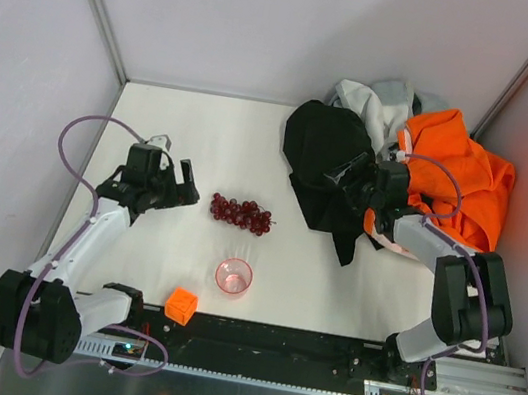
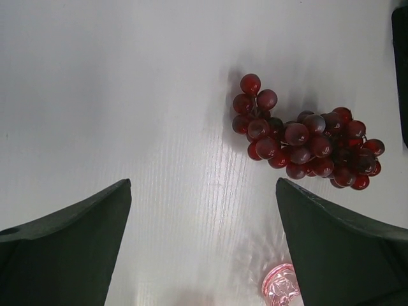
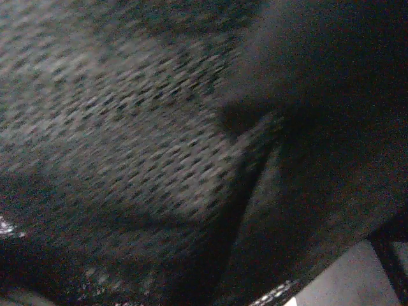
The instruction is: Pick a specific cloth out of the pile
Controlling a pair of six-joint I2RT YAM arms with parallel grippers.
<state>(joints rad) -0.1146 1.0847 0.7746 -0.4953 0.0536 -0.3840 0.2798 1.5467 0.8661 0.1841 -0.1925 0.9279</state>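
The pile sits at the back right: a large black garment [image 1: 323,157], a bright orange garment [image 1: 460,180] and pale grey-white ones [image 1: 382,101]. The small black cloth cannot be told apart from the black garment. My right gripper [image 1: 356,178] is pressed into the black garment's right side. Its wrist view is filled with black mesh fabric [image 3: 146,127] and shows no fingers. My left gripper [image 1: 188,185] is open and empty above the table, just left of the grapes. The wide-apart jaws show in the left wrist view [image 2: 203,185].
A bunch of red grapes [image 1: 241,213] lies mid-table and also shows in the left wrist view [image 2: 306,143]. A pink clear cup [image 1: 233,277] and an orange cube [image 1: 181,304] stand near the front edge. Grey walls close in the table on the left, back and right.
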